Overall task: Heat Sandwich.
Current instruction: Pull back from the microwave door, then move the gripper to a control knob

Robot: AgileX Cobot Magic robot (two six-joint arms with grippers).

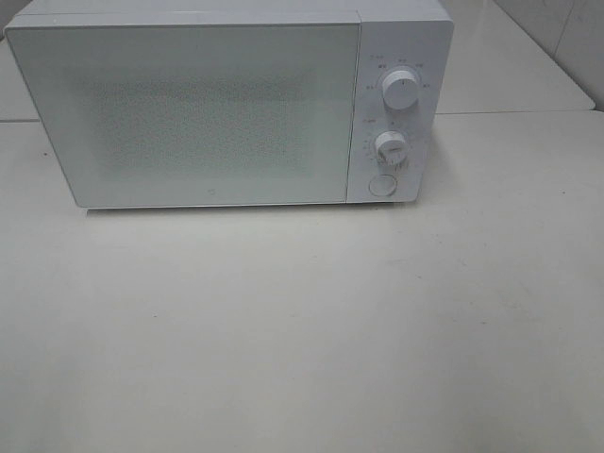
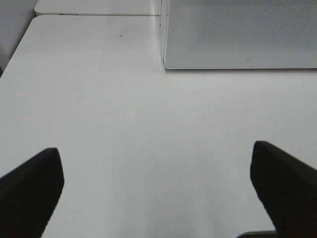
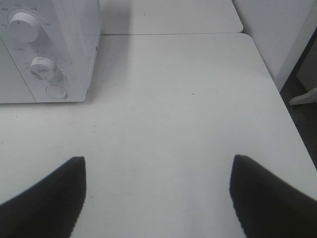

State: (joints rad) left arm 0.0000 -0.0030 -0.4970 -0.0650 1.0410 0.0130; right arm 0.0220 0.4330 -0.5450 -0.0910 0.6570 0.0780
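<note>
The sandwich is out of view in every frame. A white microwave [image 1: 226, 104] stands at the back of the table with its door shut; two dials [image 1: 401, 92] and a round button [image 1: 382, 185] sit on its right panel. Neither arm shows in the high view. In the left wrist view my left gripper [image 2: 158, 191] is open over bare table, short of the microwave's door [image 2: 242, 34]. In the right wrist view my right gripper [image 3: 158, 196] is open over bare table, with the microwave's control panel [image 3: 42, 54] ahead and to one side. Nothing is between either pair of fingers.
The white table [image 1: 302, 330] stretches in front of the microwave. A second table [image 1: 510, 57] butts on behind at the right. In the right wrist view the table's edge [image 3: 277, 84] drops off to a dark floor beside a wall.
</note>
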